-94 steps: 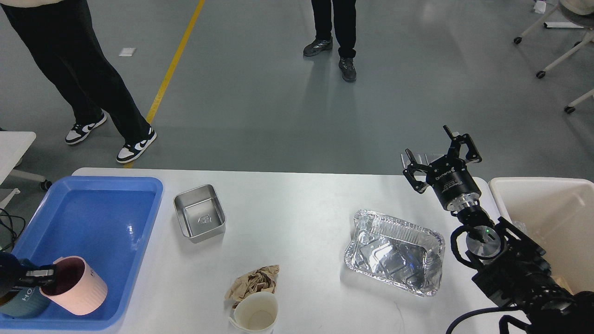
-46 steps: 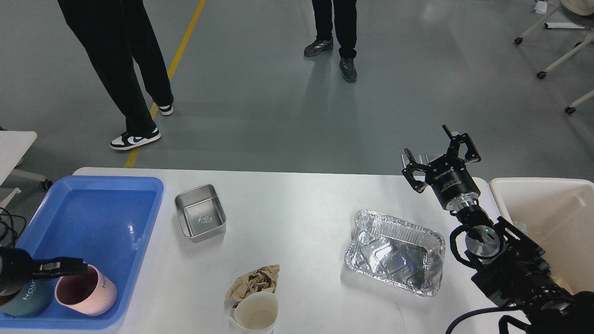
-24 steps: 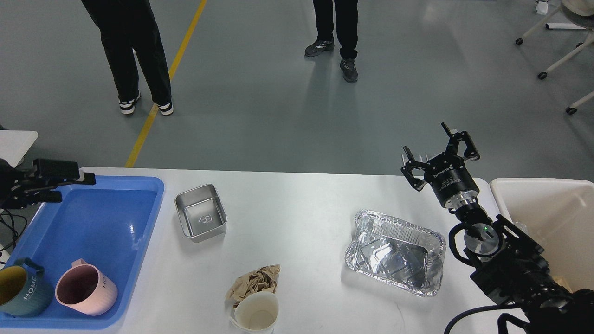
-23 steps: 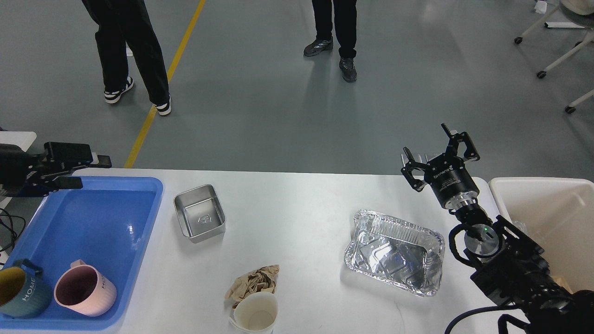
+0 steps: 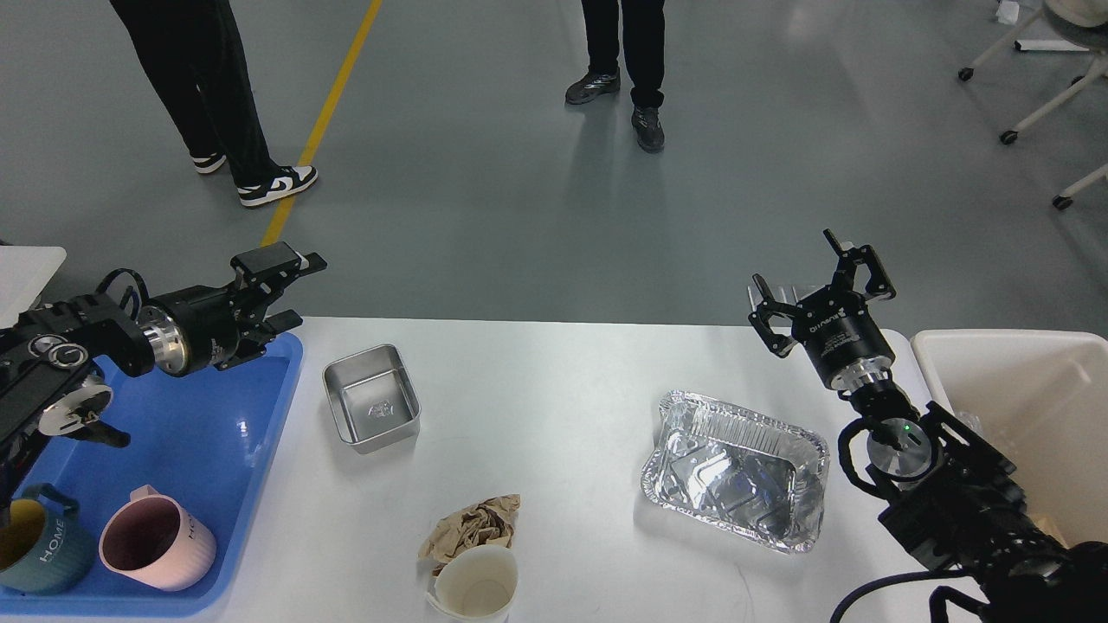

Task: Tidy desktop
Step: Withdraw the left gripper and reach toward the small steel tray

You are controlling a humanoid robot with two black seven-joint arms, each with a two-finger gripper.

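Note:
The white desktop holds a square steel container, a crumpled foil tray, a wad of brown paper and a paper cup at the front edge. My left gripper is open and empty, raised above the far right corner of the blue tray, just left of the steel container. My right gripper is open and empty, held above the desktop's far right edge, behind the foil tray.
The blue tray holds a pink mug and a teal mug at its near left. A cream bin stands at the right. Two people stand on the floor beyond the desktop.
My left gripper let go of the pink mug in the blue tray, rose, and moved back and right towards the steel container. The right arm has not moved. A person walked at the left.

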